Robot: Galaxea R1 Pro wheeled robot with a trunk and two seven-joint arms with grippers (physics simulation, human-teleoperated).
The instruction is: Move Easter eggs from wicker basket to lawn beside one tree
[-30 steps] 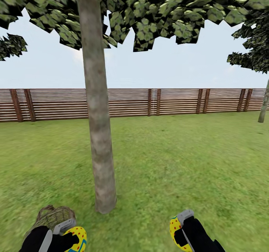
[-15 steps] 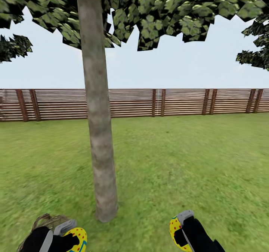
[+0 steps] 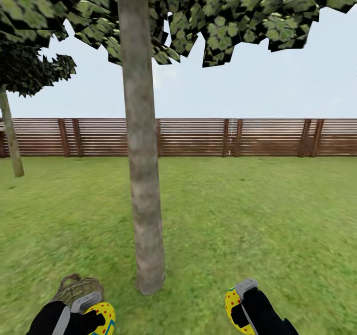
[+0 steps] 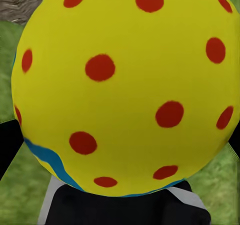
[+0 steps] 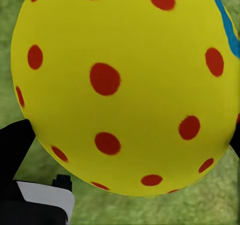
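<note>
left gripper [image 3: 94, 316] and right gripper [image 3: 238, 309] are each clamping an easter egg [image 3: 102, 316], long axis unclear, tree [image 3: 144, 186] ahead between them.

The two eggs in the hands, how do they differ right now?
The left hand's egg sits beside the wicker basket, left of the tree; the right hand's egg sits right of it over bare lawn. Both are yellow with red dots and gripped.

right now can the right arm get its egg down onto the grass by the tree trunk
Probably yes. The right end effector holds an egg above bare lawn, and nothing lies between it and the tree trunk's base, which stands close by toward the robot's left.
</note>
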